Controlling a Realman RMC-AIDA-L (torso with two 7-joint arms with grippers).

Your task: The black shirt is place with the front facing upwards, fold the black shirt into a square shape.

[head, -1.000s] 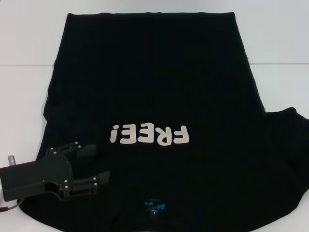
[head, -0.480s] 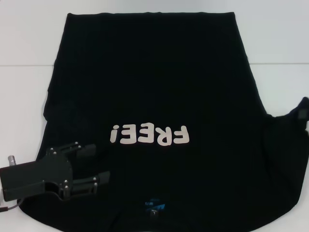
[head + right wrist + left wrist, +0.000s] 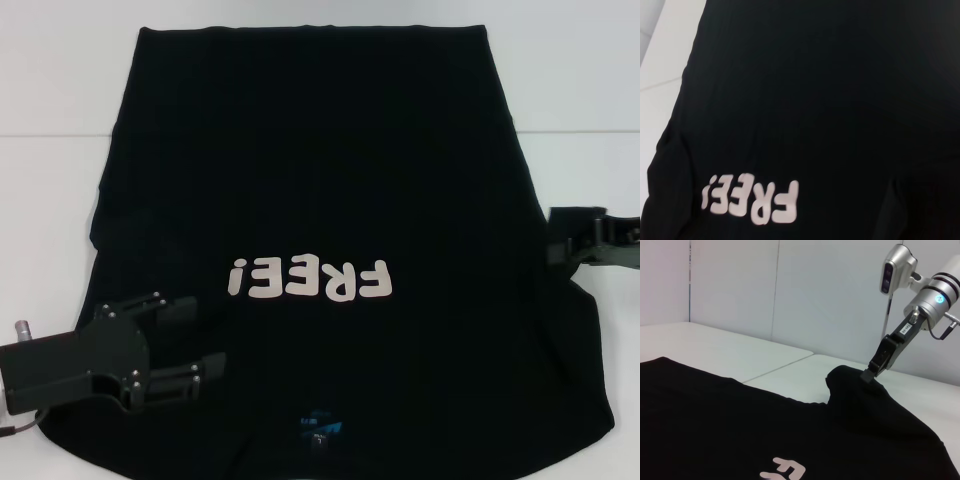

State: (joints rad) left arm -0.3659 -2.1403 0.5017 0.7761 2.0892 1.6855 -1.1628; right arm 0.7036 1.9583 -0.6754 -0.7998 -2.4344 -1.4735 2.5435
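From the head view, the large black cloth shirt (image 3: 320, 250) with white "FREE!" letters lies flat on the white table (image 3: 60, 90), collar nearest the robot. The left gripper (image 3: 195, 340) rests spread over its near left corner. The right gripper (image 3: 560, 245) pinches the right sleeve, the nearer arm for folding it inward.

The left wrist view shows the sleeve tented upward under those closed fingers.

The right wrist view shows only cloth and letters; no containers appear
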